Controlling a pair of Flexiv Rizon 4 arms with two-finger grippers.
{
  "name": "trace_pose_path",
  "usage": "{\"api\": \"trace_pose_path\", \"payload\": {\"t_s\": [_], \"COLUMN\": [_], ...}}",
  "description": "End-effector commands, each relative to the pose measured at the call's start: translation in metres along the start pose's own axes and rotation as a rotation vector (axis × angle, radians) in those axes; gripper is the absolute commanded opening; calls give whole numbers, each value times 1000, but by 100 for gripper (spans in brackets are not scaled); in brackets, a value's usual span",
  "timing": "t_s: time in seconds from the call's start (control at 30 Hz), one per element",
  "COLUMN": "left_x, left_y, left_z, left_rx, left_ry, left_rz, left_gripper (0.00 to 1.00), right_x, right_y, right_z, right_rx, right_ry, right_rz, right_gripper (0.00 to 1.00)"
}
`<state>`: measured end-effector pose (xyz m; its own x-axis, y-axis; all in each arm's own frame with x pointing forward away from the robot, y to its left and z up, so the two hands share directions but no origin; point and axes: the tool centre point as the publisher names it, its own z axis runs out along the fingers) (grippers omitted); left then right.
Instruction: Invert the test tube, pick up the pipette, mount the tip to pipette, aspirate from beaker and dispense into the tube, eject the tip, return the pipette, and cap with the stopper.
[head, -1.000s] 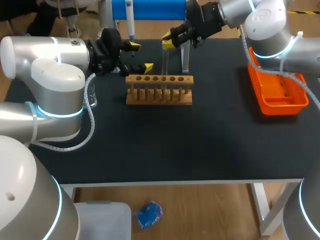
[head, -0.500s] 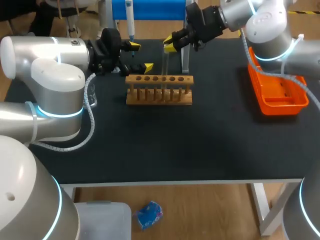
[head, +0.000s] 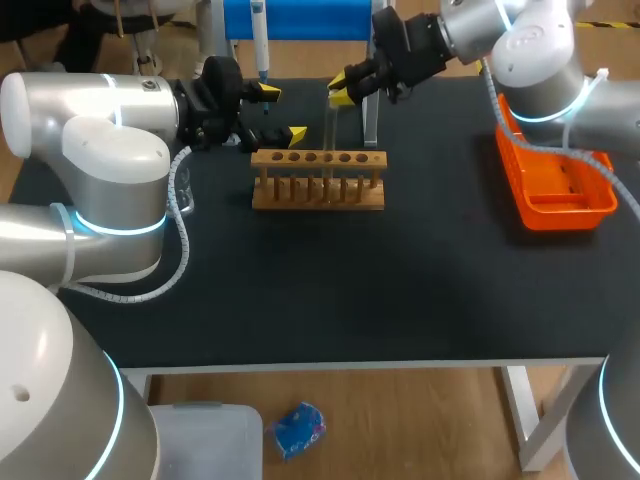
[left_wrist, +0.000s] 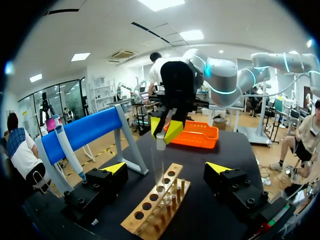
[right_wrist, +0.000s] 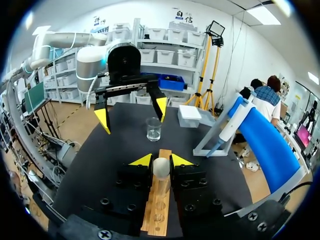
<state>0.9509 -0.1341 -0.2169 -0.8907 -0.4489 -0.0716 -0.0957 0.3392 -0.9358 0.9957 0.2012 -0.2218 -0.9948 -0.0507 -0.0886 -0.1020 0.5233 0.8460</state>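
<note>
Nearest me on the black desk (head: 400, 290) sits the pale wooden rack of holes and pegs (head: 318, 180). Up from it stands the clear glass test tube (head: 330, 135), upright, with its lower end at a rack hole; I can't tell if it is free of the wood. I judge it light, slick and brittle: hold it near the mouth, squeeze modestly, never lever it sideways against the rack. My right claw (right_wrist: 161, 161) has it there, both yellow tips pinched on the mouth end. That arm comes in from the far right, wrist stretched across above the rack. My left claw (head: 280, 113) hangs beside the rack's left end, spread wide and holding nothing. Beyond, the white pipette (head: 259, 40) hangs at the far edge.
</note>
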Motion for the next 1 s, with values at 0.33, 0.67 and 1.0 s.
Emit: {"api": "trace_pose_path", "payload": {"t_s": [0.33, 0.67, 1.0], "left_x": [0, 0, 0], "left_y": [1, 1, 1], "left_z": [0, 0, 0], "left_rx": [3, 3, 3], "left_ry": [0, 0, 0], "left_rz": [1, 1, 1], "left_gripper": [100, 100, 100], "right_x": [-2, -4, -4], "right_y": [9, 12, 6], "right_z": [-6, -3, 2], "right_rx": [28, 74, 90], "right_ry": [8, 26, 31], "right_rz": [-21, -18, -6], "right_gripper": [0, 0, 0]}}
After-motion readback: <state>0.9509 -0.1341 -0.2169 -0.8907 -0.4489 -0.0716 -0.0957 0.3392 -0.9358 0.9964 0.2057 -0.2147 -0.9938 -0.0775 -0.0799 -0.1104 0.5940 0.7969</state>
